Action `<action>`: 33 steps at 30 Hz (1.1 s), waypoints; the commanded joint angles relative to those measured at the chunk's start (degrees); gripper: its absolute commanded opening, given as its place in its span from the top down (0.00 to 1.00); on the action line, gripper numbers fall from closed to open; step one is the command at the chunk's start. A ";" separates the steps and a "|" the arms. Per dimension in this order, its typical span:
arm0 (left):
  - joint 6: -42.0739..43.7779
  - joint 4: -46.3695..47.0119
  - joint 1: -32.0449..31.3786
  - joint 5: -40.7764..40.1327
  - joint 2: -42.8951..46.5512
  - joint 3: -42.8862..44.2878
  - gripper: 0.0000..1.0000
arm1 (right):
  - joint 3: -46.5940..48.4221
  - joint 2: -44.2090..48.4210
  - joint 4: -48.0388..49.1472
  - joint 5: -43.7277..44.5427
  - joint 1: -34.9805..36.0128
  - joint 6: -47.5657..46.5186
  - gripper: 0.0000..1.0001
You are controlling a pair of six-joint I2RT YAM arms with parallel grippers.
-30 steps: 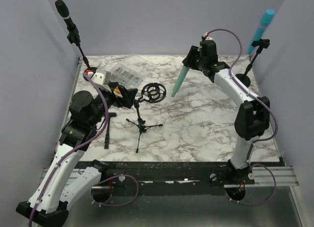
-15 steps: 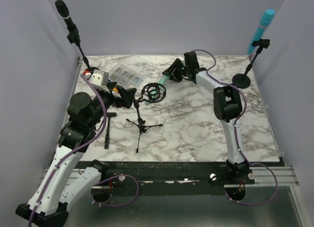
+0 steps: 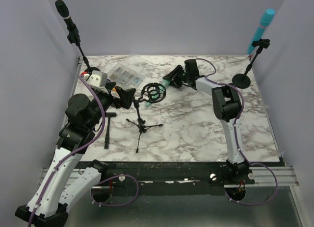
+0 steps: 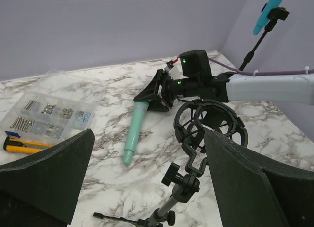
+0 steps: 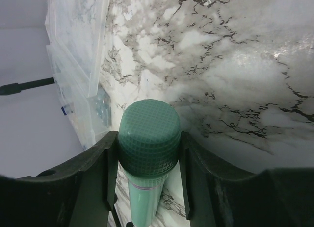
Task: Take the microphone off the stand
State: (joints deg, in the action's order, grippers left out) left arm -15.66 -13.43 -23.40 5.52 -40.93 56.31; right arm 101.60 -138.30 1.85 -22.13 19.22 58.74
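The teal microphone (image 4: 135,131) lies aslant behind the stand, its tail end on or just above the marble table (image 3: 206,124). My right gripper (image 5: 148,153) is shut on its mesh head (image 5: 149,134); it shows in the top view (image 3: 172,79) too. The small black tripod stand (image 3: 142,124) holds an empty round shock mount (image 4: 211,121). My left gripper (image 4: 147,188) is open, its jaws wide apart either side of the stand's neck (image 4: 189,180) without touching it.
A clear box of screws (image 3: 122,75) and a yellow knife (image 4: 19,144) lie at the back left. A black microphone on a tall stand (image 3: 66,16) is back left, a blue one (image 3: 262,26) back right. A black rod (image 3: 107,134) lies front left.
My right arm has swung down and left from high up, lowering the teal microphone to the table behind the shock mount. The left arm has barely moved.
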 commanded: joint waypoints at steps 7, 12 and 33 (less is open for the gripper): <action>0.68 -0.64 -0.42 -0.97 -0.17 0.07 0.02 | -3.31 1.48 0.17 4.01 0.20 -2.40 0.58; 0.64 -0.59 -0.42 -1.12 -0.12 -0.04 0.02 | -5.37 2.92 1.29 4.65 0.20 -2.62 0.44; 0.55 -0.54 -0.42 -1.00 0.13 0.02 0.02 | -26.31 20.93 7.48 5.47 0.16 -15.12 0.13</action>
State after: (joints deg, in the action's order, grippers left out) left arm -15.59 -13.45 -23.40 4.89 -41.32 56.31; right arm 82.35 -124.33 6.87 -17.82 19.42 48.84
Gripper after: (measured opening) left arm 0.979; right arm 0.851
